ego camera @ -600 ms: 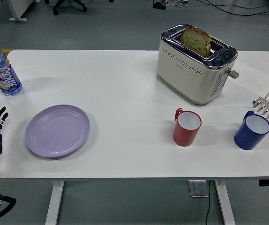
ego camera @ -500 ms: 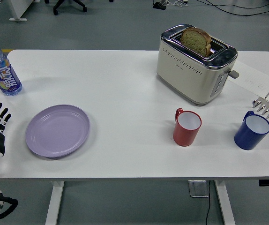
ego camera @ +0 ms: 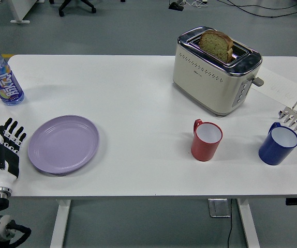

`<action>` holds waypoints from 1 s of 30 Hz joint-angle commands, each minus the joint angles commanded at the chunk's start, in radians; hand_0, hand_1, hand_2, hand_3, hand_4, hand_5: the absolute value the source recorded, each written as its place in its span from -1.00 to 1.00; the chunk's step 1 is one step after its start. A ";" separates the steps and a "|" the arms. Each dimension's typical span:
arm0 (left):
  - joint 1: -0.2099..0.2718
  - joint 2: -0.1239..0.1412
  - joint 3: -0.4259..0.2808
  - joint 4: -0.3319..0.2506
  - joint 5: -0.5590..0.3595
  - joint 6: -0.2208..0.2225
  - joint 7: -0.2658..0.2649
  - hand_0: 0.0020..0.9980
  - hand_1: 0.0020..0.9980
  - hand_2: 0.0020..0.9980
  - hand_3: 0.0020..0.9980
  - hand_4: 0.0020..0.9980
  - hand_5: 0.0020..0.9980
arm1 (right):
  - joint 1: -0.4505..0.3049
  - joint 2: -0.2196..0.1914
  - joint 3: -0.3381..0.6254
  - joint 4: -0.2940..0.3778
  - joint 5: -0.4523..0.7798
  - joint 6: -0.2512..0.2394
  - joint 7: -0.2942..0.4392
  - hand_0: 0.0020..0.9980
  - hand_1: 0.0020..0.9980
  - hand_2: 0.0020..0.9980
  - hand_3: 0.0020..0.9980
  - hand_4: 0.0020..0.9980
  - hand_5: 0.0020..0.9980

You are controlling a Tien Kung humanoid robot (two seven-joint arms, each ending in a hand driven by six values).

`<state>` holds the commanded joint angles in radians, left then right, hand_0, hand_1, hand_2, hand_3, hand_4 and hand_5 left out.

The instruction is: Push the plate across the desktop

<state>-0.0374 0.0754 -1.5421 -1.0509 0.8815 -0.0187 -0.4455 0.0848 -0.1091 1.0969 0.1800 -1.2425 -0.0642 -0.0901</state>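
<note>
My left hand [ego camera: 6,150] — black, five-fingered, with white segments on its back — sits at the table's left near corner, fingers extended and loosely spread, holding nothing; my right hand is out of view. The task's object, a round lilac plate [ego camera: 63,143] with a shallow raised rim, lies flat on the white tabletop [ego camera: 138,103] in its left near quarter, just beside the fingertips but, as far as I can judge, not touching them. A clear plastic bottle with a blue cap and coloured label [ego camera: 1,76] stands upright behind the hand at the far left edge. Well apart to the right stand a cream-and-chrome two-slot toaster [ego camera: 216,72] holding a slice of brown bread [ego camera: 216,45], a red mug with a white interior [ego camera: 206,140], a dark blue mug [ego camera: 278,145] and a metal slotted utensil head [ego camera: 296,117] at the right edge. I judge the push not yet begun: the hand must first meet the plate's left rim. The risks I foresee are these — contact made off the plate's centre line would spin it rather than slide it; fingertips riding up over the low rim would press down and tip or stall it; and a long push to the right would carry it into the red mug, which could topple. The plate also lies near the table's front edge, so a push angled toward me could send it off.
</note>
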 joint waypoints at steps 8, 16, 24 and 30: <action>0.003 0.003 0.027 -0.014 -0.009 -0.001 0.002 0.82 0.85 0.93 0.85 0.01 1.00 | 0.002 -0.001 0.002 0.000 -0.002 0.000 0.000 0.21 0.09 0.30 0.22 -0.71 -0.32; 0.011 0.002 0.063 -0.025 -0.022 -0.004 -0.002 0.82 0.85 0.92 0.85 0.01 1.00 | 0.002 -0.001 0.001 0.000 -0.004 0.001 -0.001 0.21 0.09 0.31 0.22 -0.70 -0.33; 0.014 -0.002 0.109 -0.038 -0.033 0.001 -0.019 0.82 0.85 0.92 0.84 0.01 1.00 | 0.003 -0.003 -0.002 0.000 -0.003 0.001 0.000 0.21 0.09 0.30 0.22 -0.70 -0.33; 0.012 0.000 0.142 -0.040 -0.052 0.008 -0.032 0.82 0.85 0.92 0.84 0.00 1.00 | 0.005 -0.004 0.002 0.000 -0.007 0.001 -0.001 0.21 0.09 0.30 0.22 -0.70 -0.33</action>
<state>-0.0257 0.0751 -1.4002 -1.0908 0.8296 -0.0109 -0.4777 0.0896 -0.1129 1.0987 0.1800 -1.2492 -0.0635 -0.0910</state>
